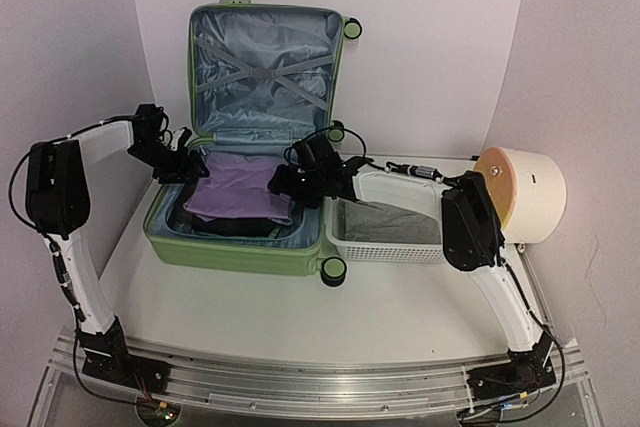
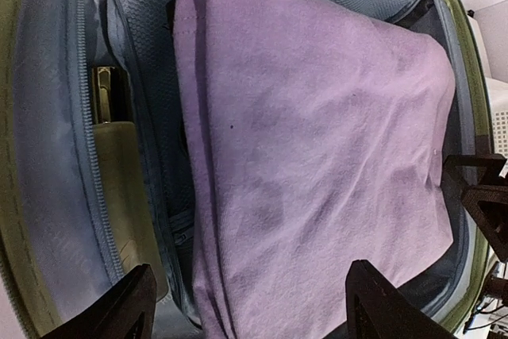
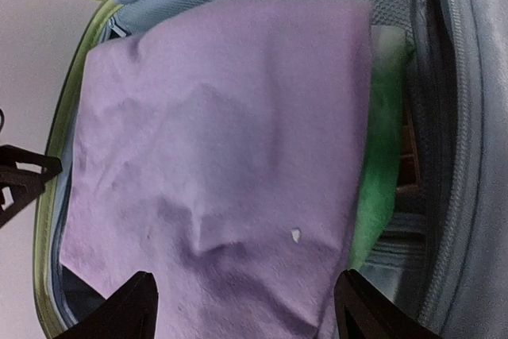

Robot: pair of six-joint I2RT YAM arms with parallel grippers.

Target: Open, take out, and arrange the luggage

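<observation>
**Both grippers over the open suitcase, jaws spread**

The luggage [image 1: 240, 250] lies open left of the centre of the table [image 1: 400, 317]. Its lid [image 1: 265, 67] stands upright at the top of the overhead frame, with crossed straps on the grey-blue lining. A folded purple cloth [image 1: 240, 190] sits on top in the lower shell.

My left arm rises from its base at lower left and bends at the elbow by the left edge of the frame. The white forearm then reaches right, to the left rim of the shell. My left gripper [image 1: 190, 165] points down over the left edge of the purple cloth. In the left wrist view its fingers [image 2: 119, 311] are spread wide with nothing between them, the cloth below. I cannot tell whether the tips touch it. A pale bottle [image 2: 127, 188] with a gold cap lies along the shell wall, left of the cloth.

My right arm rises from lower right and bends at centre right. Its forearm crosses over the white mesh basket [image 1: 385, 250], which holds a grey cloth [image 1: 390, 222]. My right gripper [image 1: 283, 185] hangs over the right edge of the purple cloth. In the right wrist view its fingers [image 3: 127, 307] are also spread and hold nothing. Something green [image 3: 385, 156] shows from under the cloth's right side.

A cream cylinder [image 1: 530, 192] lies at the far right.
</observation>
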